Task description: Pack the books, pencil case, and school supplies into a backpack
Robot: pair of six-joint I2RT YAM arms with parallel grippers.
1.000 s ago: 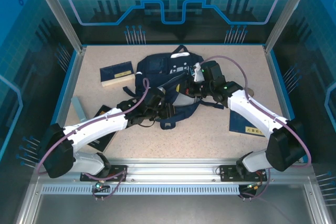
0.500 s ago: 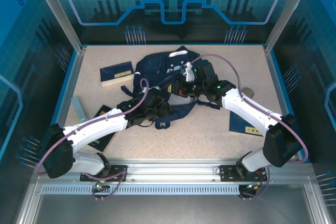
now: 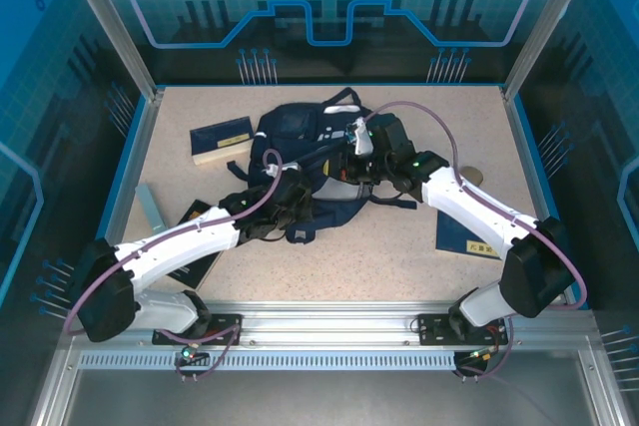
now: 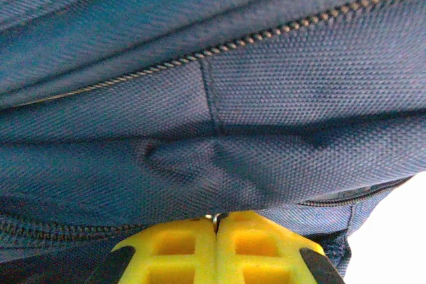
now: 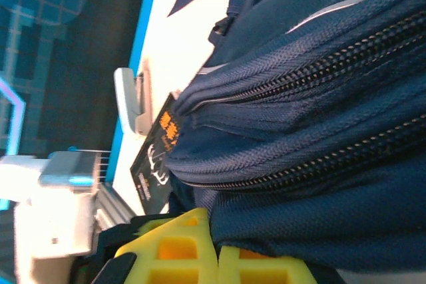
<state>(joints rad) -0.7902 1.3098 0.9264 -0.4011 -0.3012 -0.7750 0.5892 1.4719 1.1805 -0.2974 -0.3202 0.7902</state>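
Left tool (image 4: 214, 229) just closed on backpack (image 3: 295, 125) near side; right tool (image 5: 215, 252) opposite.

The left gripper (image 3: 297, 211) is meeting the backpack (image 3: 295, 128) at its 6 o'clock edge, the right gripper (image 3: 353, 150) at its 3 o'clock side.

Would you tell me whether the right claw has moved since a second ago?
Yes: the right claw, pinching the backpack, shifted left toward the far-left book.
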